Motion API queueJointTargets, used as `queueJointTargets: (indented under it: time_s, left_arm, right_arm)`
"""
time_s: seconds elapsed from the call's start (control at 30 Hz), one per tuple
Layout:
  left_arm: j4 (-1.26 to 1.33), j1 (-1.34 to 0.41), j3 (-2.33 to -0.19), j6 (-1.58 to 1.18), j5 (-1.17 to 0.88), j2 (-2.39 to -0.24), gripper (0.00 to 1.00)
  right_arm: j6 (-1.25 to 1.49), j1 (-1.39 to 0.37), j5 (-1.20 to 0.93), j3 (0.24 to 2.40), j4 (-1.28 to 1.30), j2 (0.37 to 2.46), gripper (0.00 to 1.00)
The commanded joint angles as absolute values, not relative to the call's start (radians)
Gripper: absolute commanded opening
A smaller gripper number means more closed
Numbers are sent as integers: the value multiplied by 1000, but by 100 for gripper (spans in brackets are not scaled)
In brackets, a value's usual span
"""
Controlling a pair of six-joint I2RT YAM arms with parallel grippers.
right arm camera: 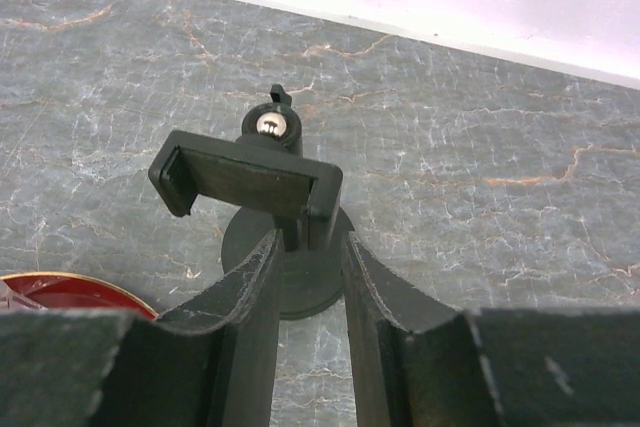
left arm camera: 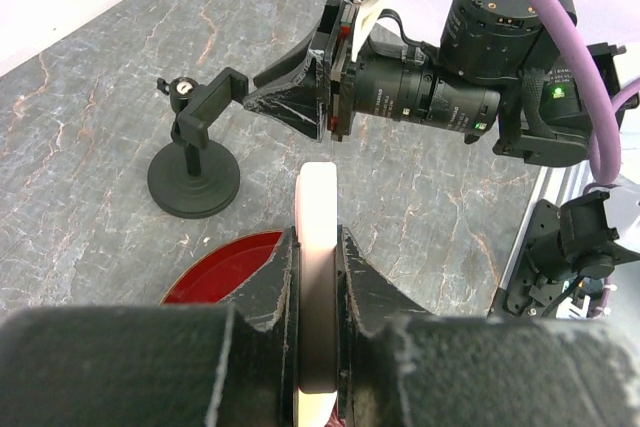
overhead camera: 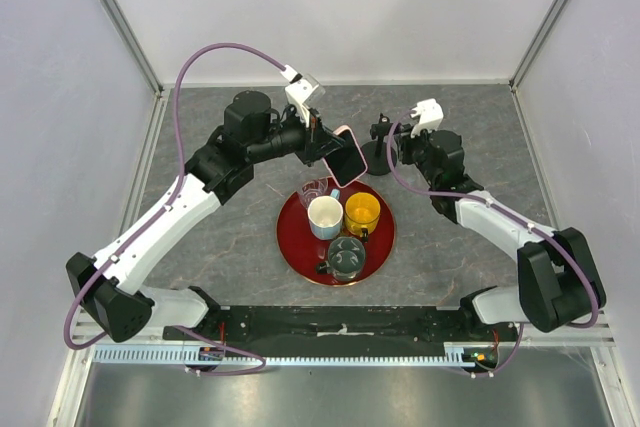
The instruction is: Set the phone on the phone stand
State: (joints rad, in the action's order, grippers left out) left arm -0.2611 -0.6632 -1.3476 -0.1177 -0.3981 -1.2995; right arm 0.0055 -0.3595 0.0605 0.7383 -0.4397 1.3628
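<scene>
My left pincer (left arm camera: 316, 247) is clamped on the phone (overhead camera: 347, 160) and holds it tilted in the air over the far rim of the red tray (overhead camera: 297, 247). Just right of it the phone stand (right arm camera: 250, 179) sits on the table (overhead camera: 245, 262), with my right pincer (right arm camera: 310, 247) part open around its post under the bracket.

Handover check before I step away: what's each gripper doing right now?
Left gripper: closed, holding the phone edge-on.
Right gripper: part open around the phone stand just under its bracket, not yet gripping it.
</scene>
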Motion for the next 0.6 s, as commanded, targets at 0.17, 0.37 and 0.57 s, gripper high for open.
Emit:
queueJointTargets:
  time_s: [0.17,0.37,0.57]
  left_arm:
    - [-198,-664,-1347,-87,-408,-1262,2]
    - [-199,-664,-1345,-86,-408,-1259,2]
    - [-198,-663,-1348,-86,-407,-1269,2]
  right_arm:
    - [-25,-354,67,822,-476,1405,34]
    - [-37,-356,81,828,-472,1417,30]
    - [-34,-354,81,833,-469,1430,22]
